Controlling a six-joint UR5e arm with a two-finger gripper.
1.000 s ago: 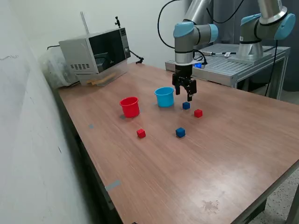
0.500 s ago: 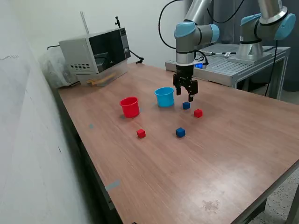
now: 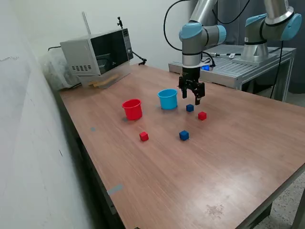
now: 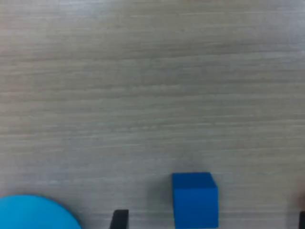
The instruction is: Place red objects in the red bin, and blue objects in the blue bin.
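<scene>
Gripper (image 3: 196, 98) drifted right | jaws apart, empty | blue cube (image 3: 190, 108) just below-left, beside blue cup (image 3: 167, 99)

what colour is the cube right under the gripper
Dark blue; the cube shows best in the wrist view, below the gripper.

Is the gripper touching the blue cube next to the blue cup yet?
Apart. The exterior view shows the gripper hanging above the table with a gap down to the blue cube; in the wrist view the cube sits untouched on bare wood.
</scene>
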